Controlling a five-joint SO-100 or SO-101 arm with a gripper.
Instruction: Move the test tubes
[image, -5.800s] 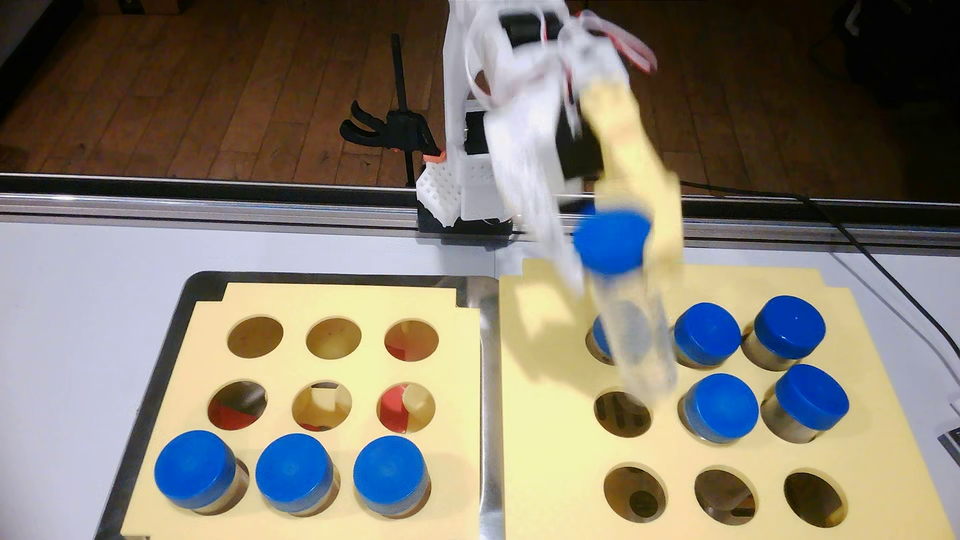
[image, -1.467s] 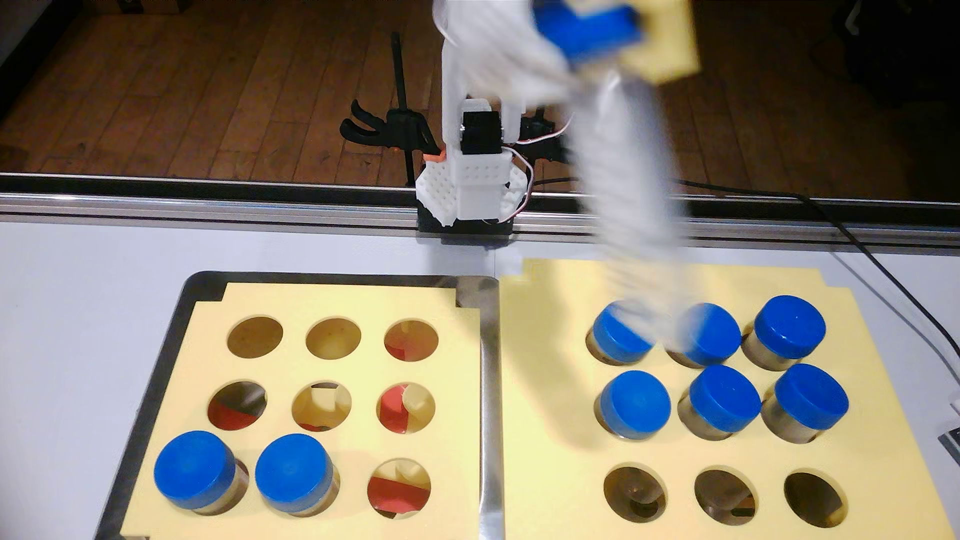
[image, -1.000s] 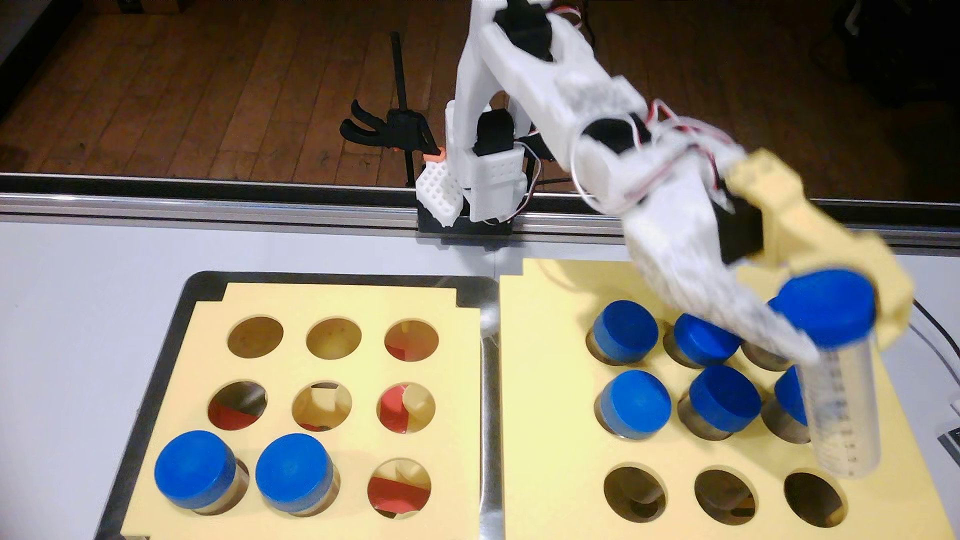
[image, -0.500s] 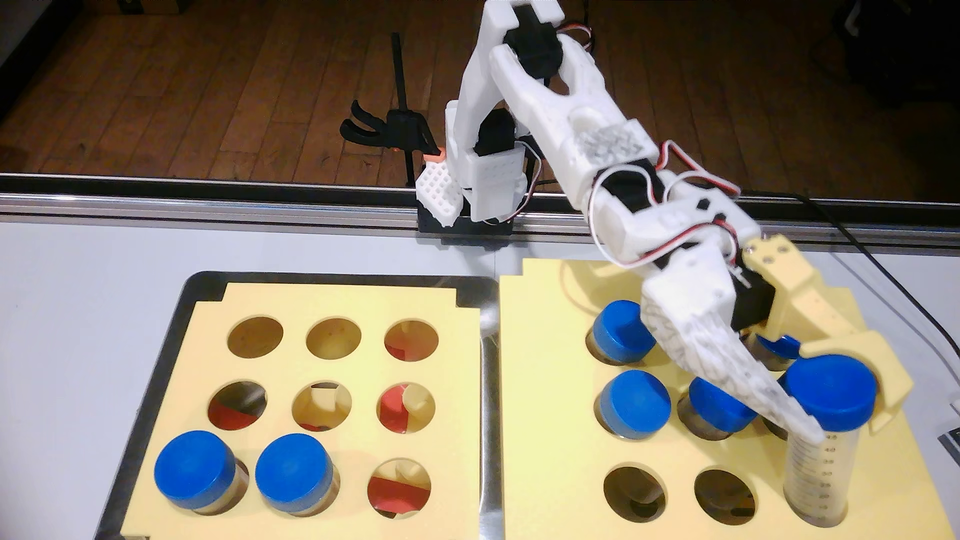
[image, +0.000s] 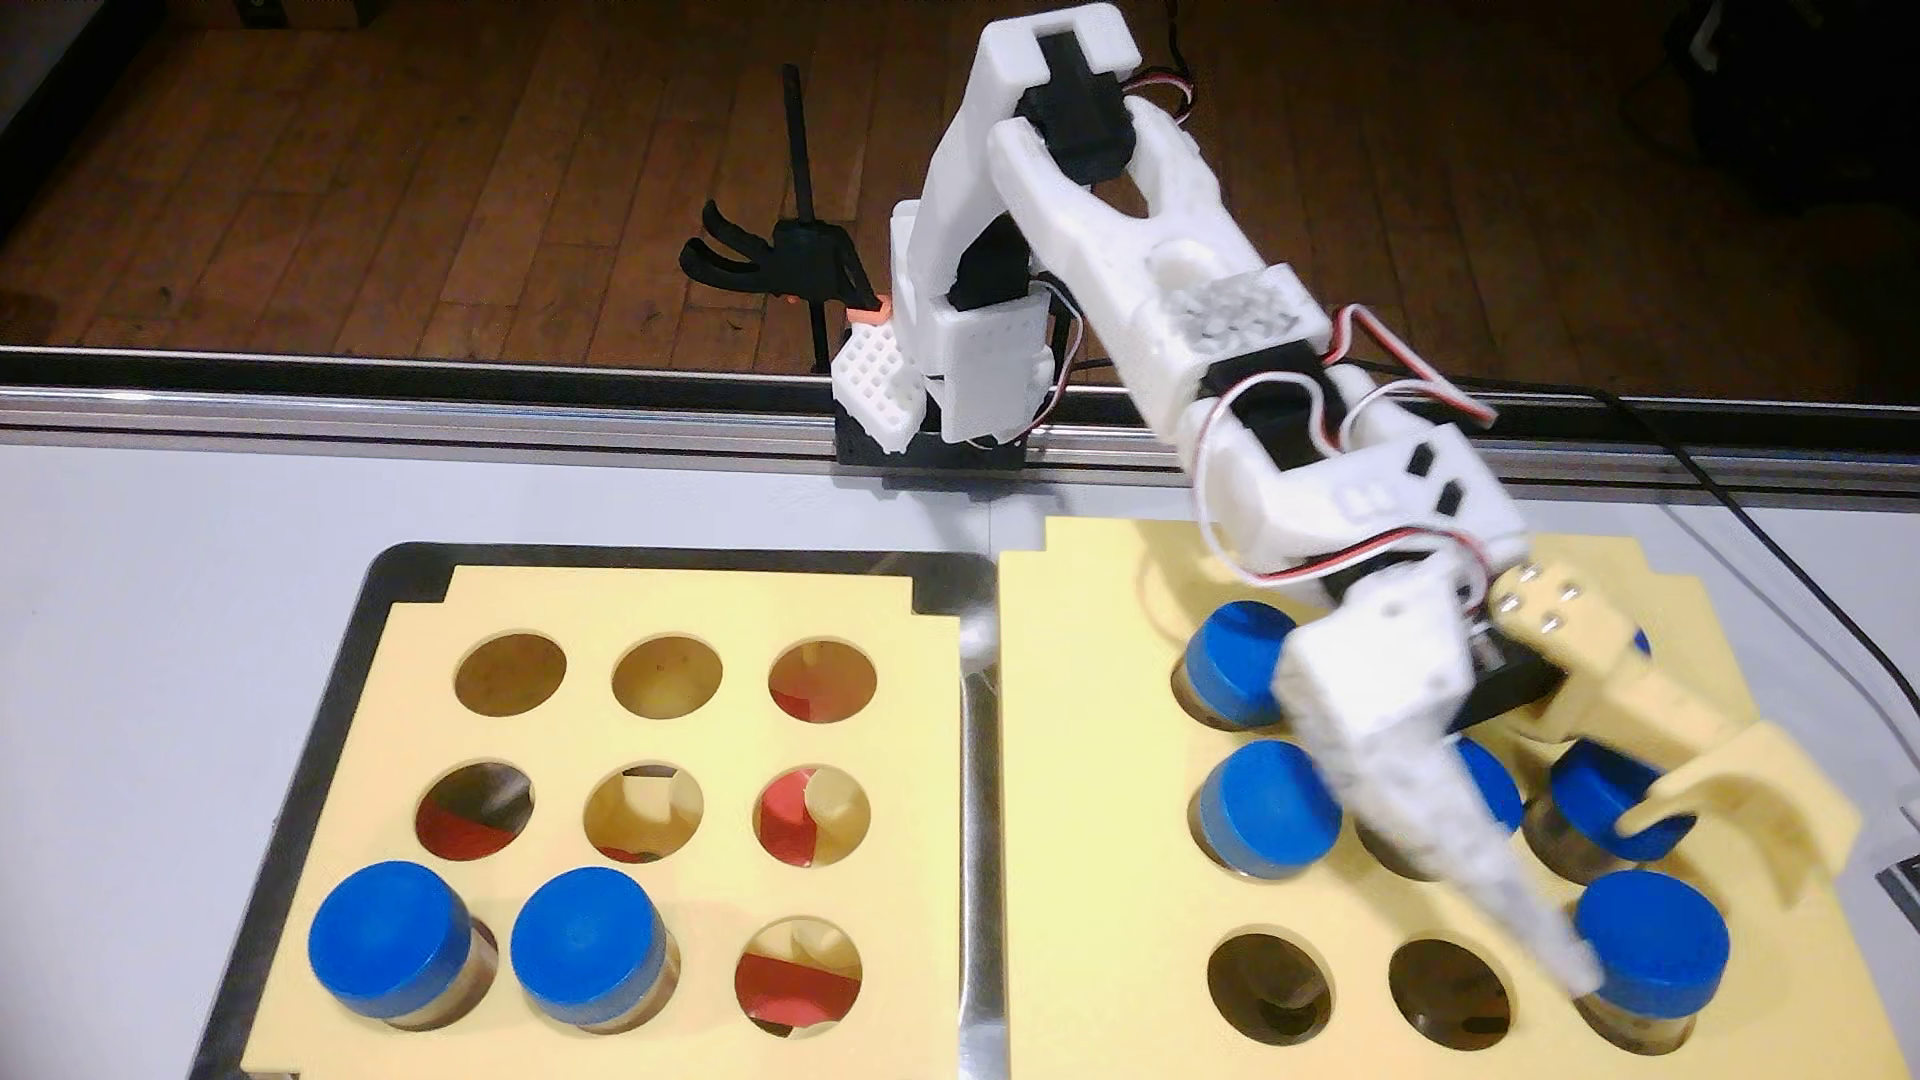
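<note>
my gripper (image: 1704, 914) stands wide apart over the right rack (image: 1091, 831); a test tube (image: 1652, 955) sits seated in the near right hole, white finger (image: 1558, 950) touching its cap.

The fixed view is bright in the near half and dim in the far half; the pale surface (image: 156, 623) reads almost washed out, with a cool bluish cast, while the wooden floor (image: 416, 187) beyond it sinks into dark brown; light seems to fall from above, since soft shadows lie under the arm on the right yellow rack (image: 1091, 831); the metal tray (image: 971, 831) rim shows streaks of glare; the white finger (image: 1455, 831) of the end effector is smeared by motion blur; overall focus is soft, colours oversaturated; the corners darken slightly.
</note>
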